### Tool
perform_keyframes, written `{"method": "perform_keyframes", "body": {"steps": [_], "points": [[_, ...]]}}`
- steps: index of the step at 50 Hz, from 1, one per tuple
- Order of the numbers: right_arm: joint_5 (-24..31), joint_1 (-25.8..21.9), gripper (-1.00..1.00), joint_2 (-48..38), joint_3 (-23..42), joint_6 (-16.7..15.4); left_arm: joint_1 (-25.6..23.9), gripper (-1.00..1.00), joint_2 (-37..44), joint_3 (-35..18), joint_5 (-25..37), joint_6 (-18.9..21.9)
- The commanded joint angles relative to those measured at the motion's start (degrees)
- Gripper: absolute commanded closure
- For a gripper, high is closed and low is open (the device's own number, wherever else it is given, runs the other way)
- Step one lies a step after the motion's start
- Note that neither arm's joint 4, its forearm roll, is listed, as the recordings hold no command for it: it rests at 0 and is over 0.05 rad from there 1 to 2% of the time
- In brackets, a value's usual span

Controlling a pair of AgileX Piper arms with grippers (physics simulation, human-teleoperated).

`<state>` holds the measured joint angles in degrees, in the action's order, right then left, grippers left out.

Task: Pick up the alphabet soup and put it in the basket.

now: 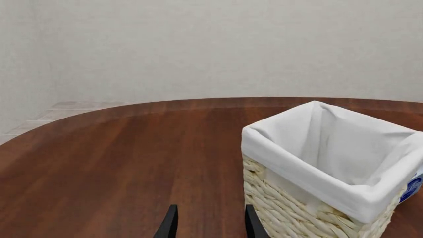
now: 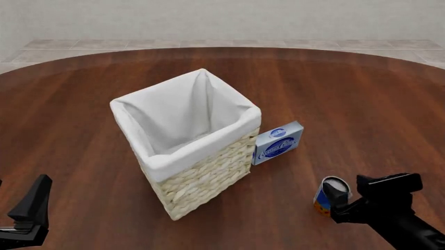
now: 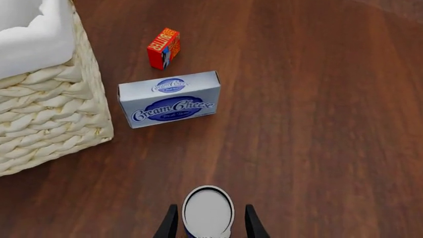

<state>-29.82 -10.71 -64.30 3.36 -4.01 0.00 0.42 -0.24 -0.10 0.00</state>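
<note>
Even bright diffuse light, faint soft shadows, sharp focus throughout, no glare or edge distortion.

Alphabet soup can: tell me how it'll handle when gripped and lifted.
The alphabet soup looks rigid, so it likely won't deform. Its curved side may slip between the right gripper fingers. Knocked over, it would probably roll on the table.

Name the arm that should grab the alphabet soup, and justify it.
Right. The right gripper already has its fingers on either side of the alphabet soup, while the left gripper sits on the far side of the basket, away from it.
</note>
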Motion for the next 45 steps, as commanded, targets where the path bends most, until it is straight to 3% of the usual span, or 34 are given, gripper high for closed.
{"method": "perform_keyframes", "body": {"steps": [1,16,34,39,40,45], "points": [[-3.9,0.3,-1.00,-7.1,-0.3,-0.3,0.0,-1.00,0.0,0.0,0.0,0.0],[-9.4,0.2,-1.00,-15.1,-0.2,-0.7,0.0,-1.00,0.0,0.0,0.0,0.0],[-9.6,1.0,-1.00,-19.7,2.0,-0.4,0.0,-1.00,0.0,0.0,0.0,0.0],[-12.0,1.0,-1.00,-22.0,1.3,-0.8,0.0,-1.00,0.0,0.0,0.0,0.0],[-12.0,0.7,1.00,-21.3,1.0,-0.8,0.0,-1.00,0.0,0.0,0.0,0.0],[-11.2,1.0,1.00,-20.3,1.4,-1.0,0.0,-1.00,0.0,0.0,0.0,0.0]]}}
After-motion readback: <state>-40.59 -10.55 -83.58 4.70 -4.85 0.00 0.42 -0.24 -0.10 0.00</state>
